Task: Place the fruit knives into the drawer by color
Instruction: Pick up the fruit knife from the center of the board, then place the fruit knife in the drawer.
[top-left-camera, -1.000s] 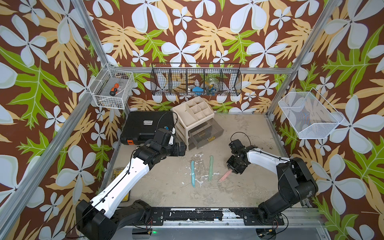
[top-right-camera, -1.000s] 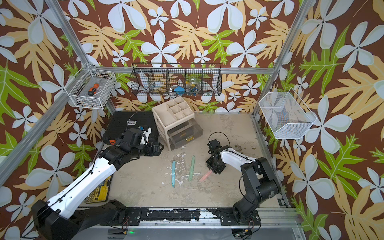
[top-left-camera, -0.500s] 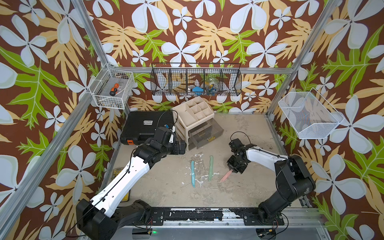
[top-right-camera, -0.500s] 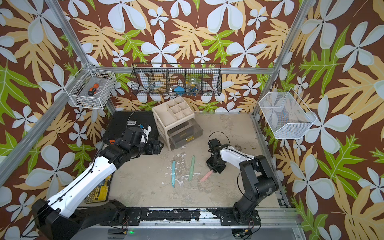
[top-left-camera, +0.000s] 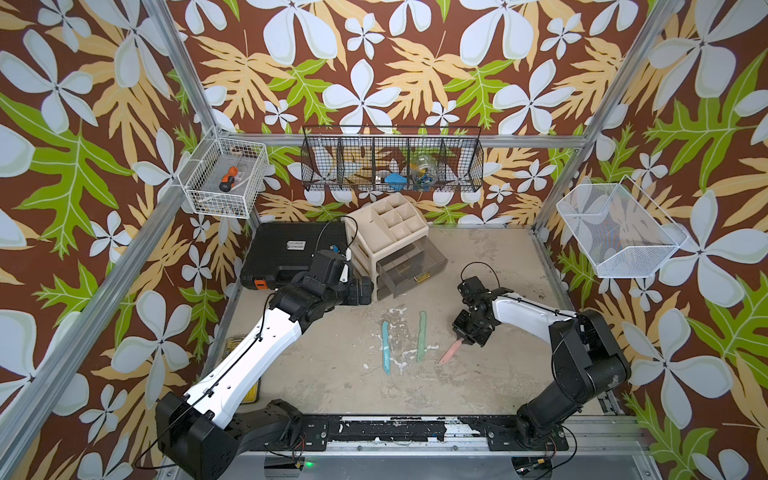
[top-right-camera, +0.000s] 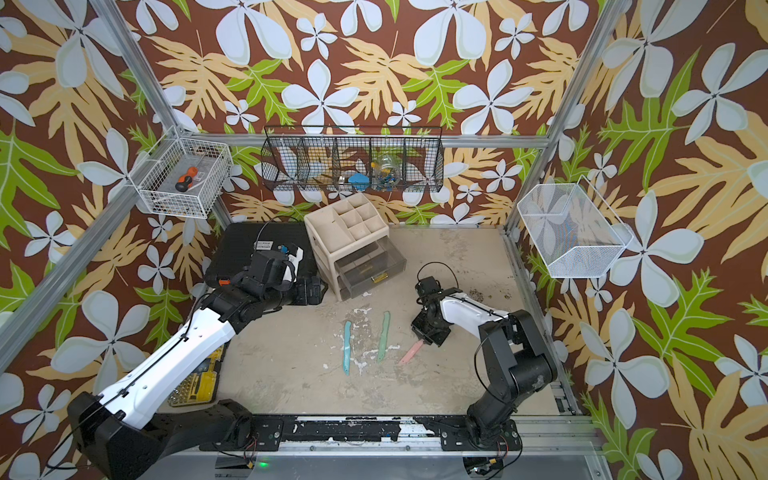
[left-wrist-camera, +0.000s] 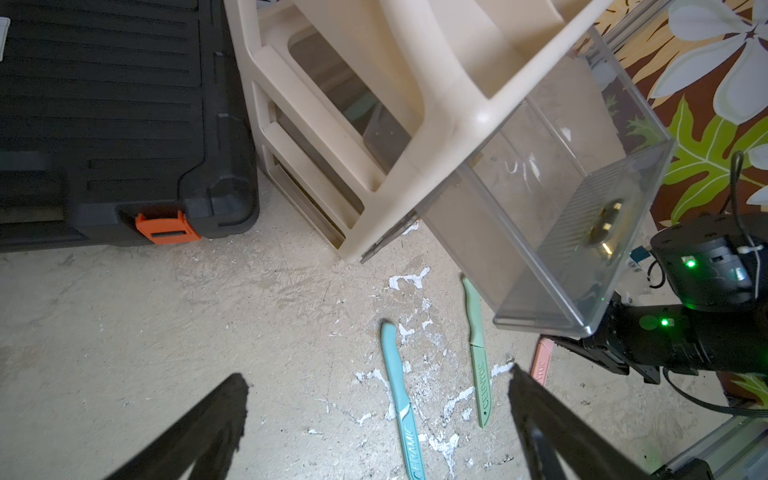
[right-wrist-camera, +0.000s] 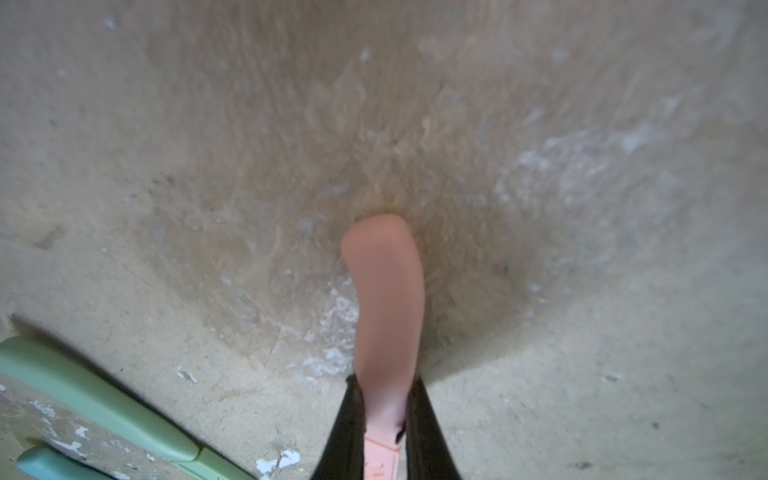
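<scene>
while the right gripper (right-wrist-camera: 384, 415) is clamping the pink knife (right-wrist-camera: 384, 291) at its middle on the tabletop (top-left-camera: 332, 374), the smooth plastic is risking a twist or slip en route to the open drawer (top-left-camera: 432, 266). the left gripper (left-wrist-camera: 377, 376) is hanging wide open beside it, and the green knife (top-left-camera: 421, 336) is lying close enough to get nudged.

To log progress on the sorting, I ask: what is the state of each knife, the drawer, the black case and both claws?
pink knife: gripped by the right claw.
green knife: lying flat on the table, free.
blue knife: lying flat on the table, free.
clear drawer: pulled out, no knife inside.
black case: closed, orange latch fastened.
left claw: open, empty.
right claw: shut on the pink knife.
</scene>
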